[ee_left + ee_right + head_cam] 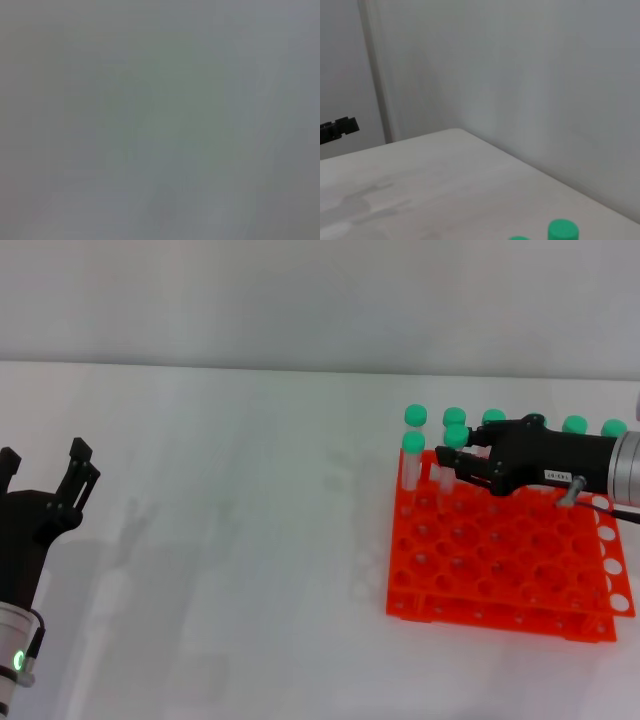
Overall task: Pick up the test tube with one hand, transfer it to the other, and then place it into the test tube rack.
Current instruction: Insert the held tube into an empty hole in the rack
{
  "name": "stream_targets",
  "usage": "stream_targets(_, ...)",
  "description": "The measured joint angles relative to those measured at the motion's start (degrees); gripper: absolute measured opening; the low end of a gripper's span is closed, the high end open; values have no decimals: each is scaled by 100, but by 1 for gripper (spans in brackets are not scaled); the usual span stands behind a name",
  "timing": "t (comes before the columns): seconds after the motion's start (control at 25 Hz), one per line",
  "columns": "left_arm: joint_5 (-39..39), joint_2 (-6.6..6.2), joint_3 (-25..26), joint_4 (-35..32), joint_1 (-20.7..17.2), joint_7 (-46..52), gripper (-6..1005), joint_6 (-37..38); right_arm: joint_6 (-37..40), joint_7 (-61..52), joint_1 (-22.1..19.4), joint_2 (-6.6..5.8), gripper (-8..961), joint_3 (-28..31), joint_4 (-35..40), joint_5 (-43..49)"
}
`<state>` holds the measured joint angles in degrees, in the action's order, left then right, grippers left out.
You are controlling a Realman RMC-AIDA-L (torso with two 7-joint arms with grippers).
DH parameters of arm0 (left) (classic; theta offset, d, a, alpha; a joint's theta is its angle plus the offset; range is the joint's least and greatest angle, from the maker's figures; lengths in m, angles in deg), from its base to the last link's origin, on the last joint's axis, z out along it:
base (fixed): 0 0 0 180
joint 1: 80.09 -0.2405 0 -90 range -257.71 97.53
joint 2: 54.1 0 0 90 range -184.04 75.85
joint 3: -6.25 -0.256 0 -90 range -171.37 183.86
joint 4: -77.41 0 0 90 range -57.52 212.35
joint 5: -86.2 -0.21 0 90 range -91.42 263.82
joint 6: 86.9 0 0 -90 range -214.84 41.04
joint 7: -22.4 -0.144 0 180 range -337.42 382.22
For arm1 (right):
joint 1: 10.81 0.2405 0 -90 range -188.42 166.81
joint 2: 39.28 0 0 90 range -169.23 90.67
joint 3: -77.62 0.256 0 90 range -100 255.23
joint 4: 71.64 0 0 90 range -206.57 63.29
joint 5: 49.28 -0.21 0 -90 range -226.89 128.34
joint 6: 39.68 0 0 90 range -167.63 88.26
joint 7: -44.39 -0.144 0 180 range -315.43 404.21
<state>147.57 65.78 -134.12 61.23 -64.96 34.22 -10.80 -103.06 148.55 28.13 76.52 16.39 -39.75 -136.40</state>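
The test tube point(452, 452) stands at the far left of the rack point(500, 570), my right gripper point(462, 466) closed around it just under its green cap. It looks light, slick, rigid; gripping below the cap suits. My left gripper point(45, 475) waits spread, far left.

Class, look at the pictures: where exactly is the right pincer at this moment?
In the head view, the right pincer reaches in from the right over the far side of the test tube rack, its fingertips around a green-capped test tube.
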Motion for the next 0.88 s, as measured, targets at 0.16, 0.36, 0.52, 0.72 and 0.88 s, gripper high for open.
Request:
stream_targets(0.16,0,0,0,1,2,2,887,0,6,-1,-29,3,255,-18,10,-13)
stream_targets(0.36,78,0,1,1,15,3,887,0,-15,-1,-74,0,412,-39,44,-71)
stream_targets(0.52,124,0,1,1,56,5,887,1,-20,-6,-89,-9,564,-32,14,-162)
stream_targets(0.72,129,0,1,1,80,5,887,1,-19,-12,-138,-5,720,-32,28,-228)
stream_targets(0.88,130,0,-4,1,77,5,887,1,-27,-13,-160,-8,716,-21,31,-298)
